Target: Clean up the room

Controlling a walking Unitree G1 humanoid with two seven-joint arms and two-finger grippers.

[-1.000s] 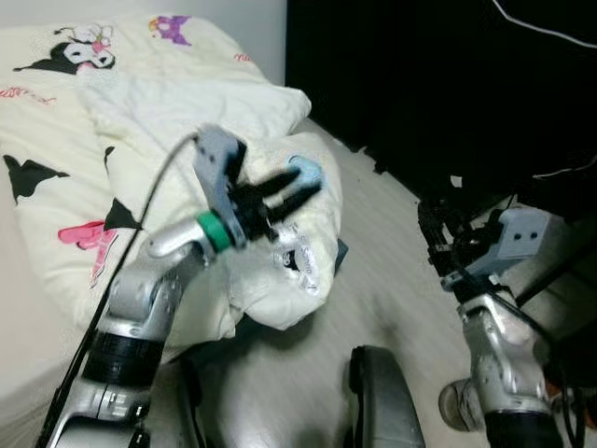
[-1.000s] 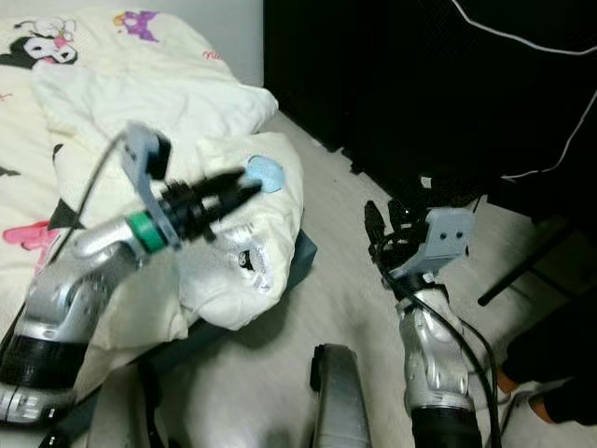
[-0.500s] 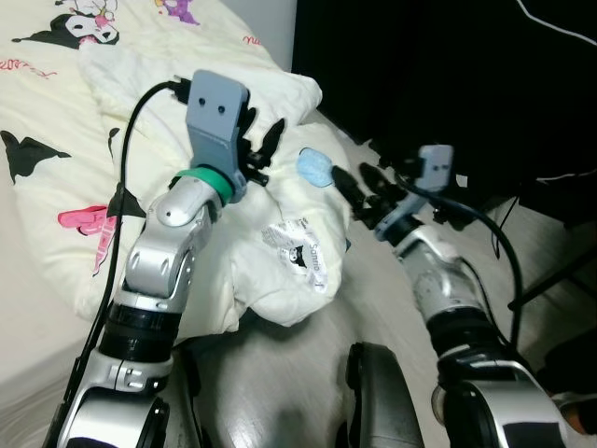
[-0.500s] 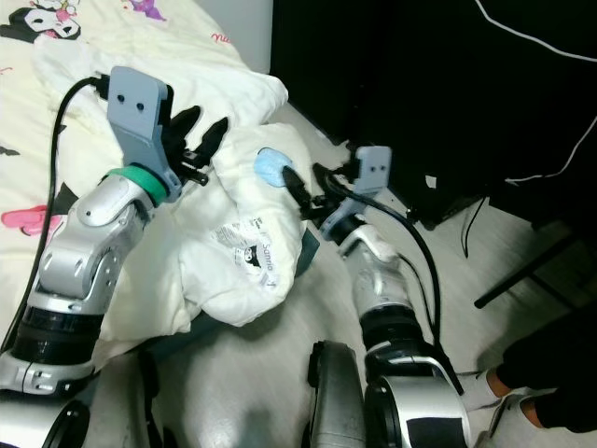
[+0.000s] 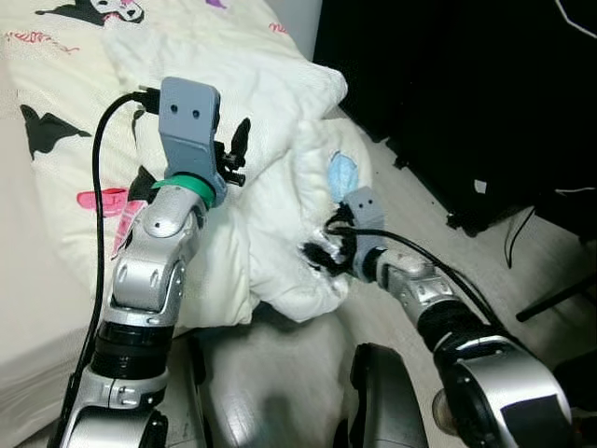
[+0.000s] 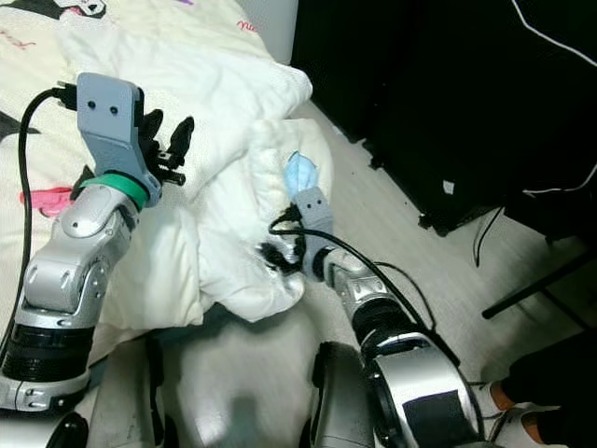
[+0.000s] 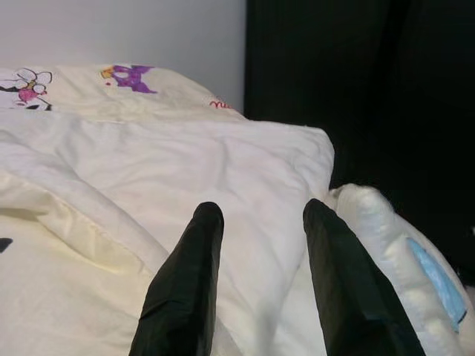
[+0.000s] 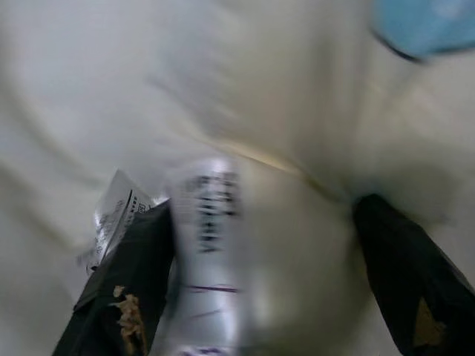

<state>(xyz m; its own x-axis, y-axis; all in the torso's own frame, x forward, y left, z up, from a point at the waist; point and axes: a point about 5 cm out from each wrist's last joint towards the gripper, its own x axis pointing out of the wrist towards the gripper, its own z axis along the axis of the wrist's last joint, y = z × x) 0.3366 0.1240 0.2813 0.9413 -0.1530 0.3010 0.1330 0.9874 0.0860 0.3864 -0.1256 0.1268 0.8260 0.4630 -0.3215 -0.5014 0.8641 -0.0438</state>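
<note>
A white duvet lies bunched on the bed, one corner hanging over the edge toward the floor. A light blue printed patch is on that corner. My left gripper is raised above the duvet, open and holding nothing; in the left wrist view its black fingers stand apart over the white fabric, the patch off to one side. My right gripper is pushed against the hanging corner below the patch. Its fingers are spread wide, with a fabric bulge and the care label between them.
A cream bedspread with cartoon prints covers the bed on the left. Dark furniture fills the right side, with cables and a black stand leg on the pale floor. My own legs show at the bottom.
The view has shifted. My right arm swung in from the floor side to the duvet's hanging corner. My left gripper drew back from the patch and stayed over the duvet.
</note>
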